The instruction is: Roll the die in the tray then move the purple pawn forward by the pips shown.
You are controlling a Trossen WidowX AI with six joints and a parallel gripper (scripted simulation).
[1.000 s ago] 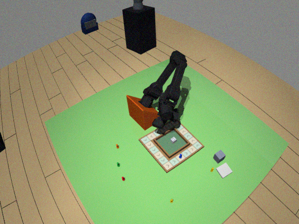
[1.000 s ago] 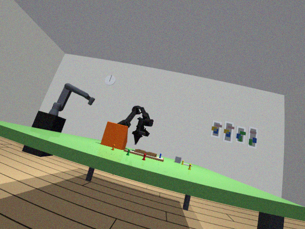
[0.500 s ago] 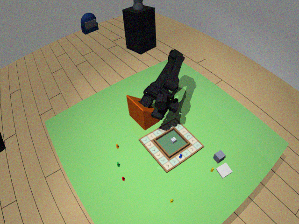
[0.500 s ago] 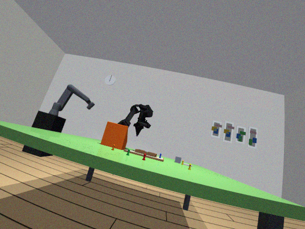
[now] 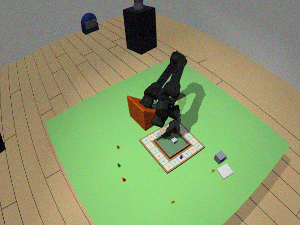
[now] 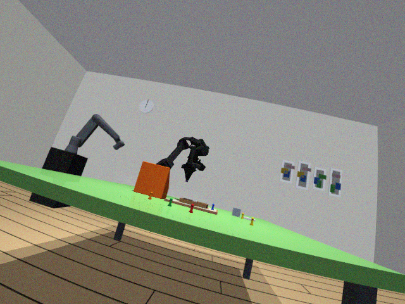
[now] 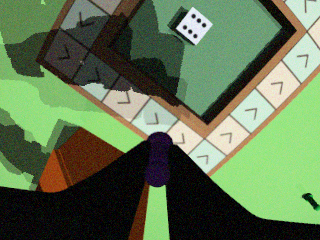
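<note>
My gripper point(image 6: 186, 177) point(image 7: 159, 149) is shut on the purple pawn point(image 7: 157, 172), holding it in the air above the board. The pawn's tip point(image 6: 186, 180) just shows below the fingers in the exterior view; arm parts hide it in the top view. The white die point(image 5: 174, 140) point(image 7: 194, 26) lies in the green-floored tray point(image 5: 167, 146) point(image 7: 230, 65), with six pips on top. The board's track point(image 5: 168, 166) point(image 7: 277, 86) of arrow tiles runs around the tray. A blue pawn point(image 5: 181, 156) point(image 6: 212, 206) stands on a tile on the track's near right side.
A tall orange block point(image 5: 137, 113) point(image 6: 152, 180) stands beside the arm and board. Orange point(image 5: 117, 146), green point(image 5: 118, 165) and red point(image 5: 123, 179) pawns stand left of the board. Two yellow pawns point(image 5: 172, 201) point(image 5: 213, 170), a grey cube point(image 5: 220, 157) and a white square point(image 5: 225, 170) are off the board.
</note>
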